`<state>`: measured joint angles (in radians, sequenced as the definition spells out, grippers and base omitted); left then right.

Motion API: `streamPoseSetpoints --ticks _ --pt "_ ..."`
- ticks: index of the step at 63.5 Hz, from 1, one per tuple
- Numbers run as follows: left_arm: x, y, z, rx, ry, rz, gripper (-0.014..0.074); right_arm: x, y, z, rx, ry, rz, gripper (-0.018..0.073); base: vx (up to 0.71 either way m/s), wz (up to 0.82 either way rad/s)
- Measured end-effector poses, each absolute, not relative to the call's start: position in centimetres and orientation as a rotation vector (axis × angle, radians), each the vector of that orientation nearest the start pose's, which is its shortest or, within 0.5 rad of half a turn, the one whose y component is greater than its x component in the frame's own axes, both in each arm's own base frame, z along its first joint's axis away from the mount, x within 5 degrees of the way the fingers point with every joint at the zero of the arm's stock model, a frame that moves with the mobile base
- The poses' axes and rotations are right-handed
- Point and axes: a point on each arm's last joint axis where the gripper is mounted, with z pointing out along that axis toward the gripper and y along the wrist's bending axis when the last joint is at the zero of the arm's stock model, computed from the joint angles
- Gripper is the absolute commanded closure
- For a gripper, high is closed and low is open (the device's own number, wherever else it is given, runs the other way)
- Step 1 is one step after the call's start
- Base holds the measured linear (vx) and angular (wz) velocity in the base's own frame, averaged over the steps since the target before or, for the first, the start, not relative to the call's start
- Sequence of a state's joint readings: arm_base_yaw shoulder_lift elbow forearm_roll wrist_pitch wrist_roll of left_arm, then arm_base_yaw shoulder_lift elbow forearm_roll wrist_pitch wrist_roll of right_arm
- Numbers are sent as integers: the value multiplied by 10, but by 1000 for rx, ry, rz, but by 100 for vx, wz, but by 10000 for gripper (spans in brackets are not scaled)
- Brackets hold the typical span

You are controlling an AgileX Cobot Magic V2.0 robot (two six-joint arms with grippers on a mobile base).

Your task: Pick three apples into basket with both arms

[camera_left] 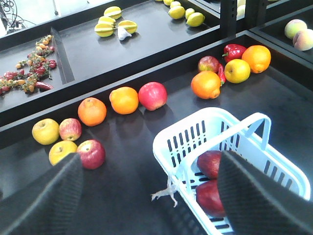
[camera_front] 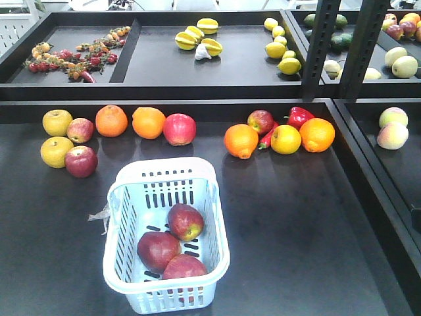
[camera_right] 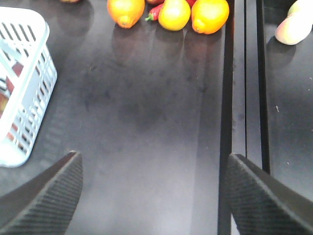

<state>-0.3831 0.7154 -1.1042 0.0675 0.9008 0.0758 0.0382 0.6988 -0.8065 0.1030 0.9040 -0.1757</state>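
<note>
3 apples point(camera_front: 176, 245) in basket point(camera_front: 125, 197); left gripper point(camera_left: 146, 196) above, right gripper point(camera_right: 151, 196) beside; both spread apart, empty.

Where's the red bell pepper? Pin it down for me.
In the front view, the red bell pepper sits right of centre on the near shelf, behind a yellow apple and an orange.

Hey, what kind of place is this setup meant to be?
Probably a mock grocery produce section: black display trays laid out with oranges, lemons and chillies, plus a pale blue-white plastic shopping basket holding three dark red apples.
</note>
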Motion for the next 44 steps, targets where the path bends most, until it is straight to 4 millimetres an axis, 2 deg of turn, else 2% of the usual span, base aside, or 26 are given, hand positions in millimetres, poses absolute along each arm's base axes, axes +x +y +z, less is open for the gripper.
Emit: streamPoseSetpoints --ticks 11,17,25,35,38,44 --pt "100 -35 430 455 1995 -121 60 117 11 345 -187 2205 55 17 0 0" --pt "100 -35 430 435 2008 -133 102 117 11 346 -183 2200 56 81 0 0" --pt "100 -35 430 408 2014 -150 260 117 11 346 -182 2199 56 244 0 0" --pt "100 -35 430 397 2017 -157 596 118 11 345 -181 2194 55 498 0 0" --pt "100 -35 430 397 2017 -157 605 118 11 345 -181 2191 55 575 0 0" --pt "100 -35 430 397 2017 -157 605 118 11 346 -180 2183 54 569 0 0"
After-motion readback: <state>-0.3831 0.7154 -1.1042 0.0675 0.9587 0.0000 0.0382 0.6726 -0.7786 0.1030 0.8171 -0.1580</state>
